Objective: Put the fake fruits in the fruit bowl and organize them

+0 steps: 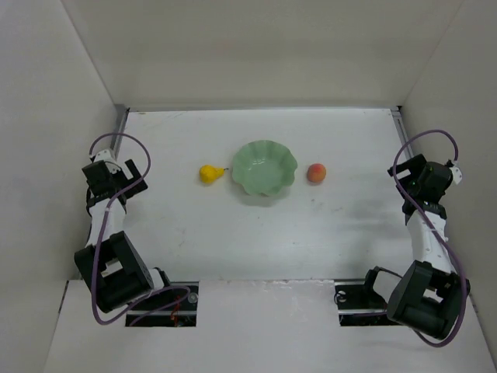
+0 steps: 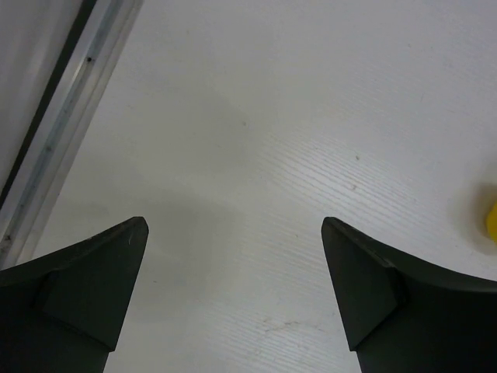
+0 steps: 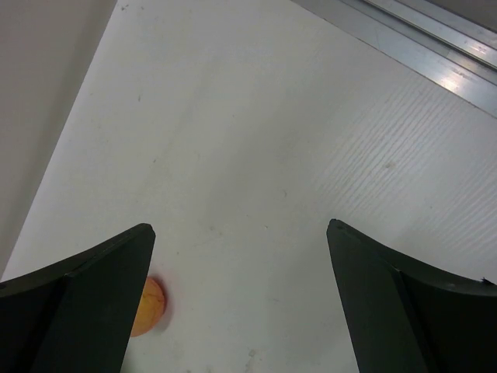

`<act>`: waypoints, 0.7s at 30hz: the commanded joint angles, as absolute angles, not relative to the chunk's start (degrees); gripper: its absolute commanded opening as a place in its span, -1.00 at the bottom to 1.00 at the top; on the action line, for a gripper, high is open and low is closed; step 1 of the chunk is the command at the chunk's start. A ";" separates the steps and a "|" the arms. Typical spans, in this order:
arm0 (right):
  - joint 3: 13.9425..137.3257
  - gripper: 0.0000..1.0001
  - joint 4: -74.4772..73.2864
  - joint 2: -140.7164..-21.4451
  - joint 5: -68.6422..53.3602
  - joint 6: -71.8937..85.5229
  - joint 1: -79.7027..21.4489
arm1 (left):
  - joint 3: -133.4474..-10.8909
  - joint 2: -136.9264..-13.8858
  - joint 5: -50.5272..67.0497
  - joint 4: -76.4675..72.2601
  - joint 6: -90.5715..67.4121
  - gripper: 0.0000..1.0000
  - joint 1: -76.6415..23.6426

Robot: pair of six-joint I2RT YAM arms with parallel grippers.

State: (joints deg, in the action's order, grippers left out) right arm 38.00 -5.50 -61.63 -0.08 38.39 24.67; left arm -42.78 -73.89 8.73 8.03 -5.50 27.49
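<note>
The mint-green fruit bowl with a scalloped rim sits mid-table and looks empty. The yellow pear lies just left of the bowl, its stem toward the rim; a sliver of it shows at the right edge of the left wrist view. The orange-red peach lies just right of the bowl and peeks out beside the left finger in the right wrist view. My left gripper is open and empty at the far left. My right gripper is open and empty at the far right.
White walls enclose the table on the left, back and right. Aluminium rails run along the left edge and the right edge. Purple cables loop over both arms.
</note>
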 commanded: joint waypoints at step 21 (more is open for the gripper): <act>43.69 1.00 -3.43 -68.56 -0.79 30.50 10.33 | -84.45 -102.91 11.94 22.22 29.70 1.00 -12.25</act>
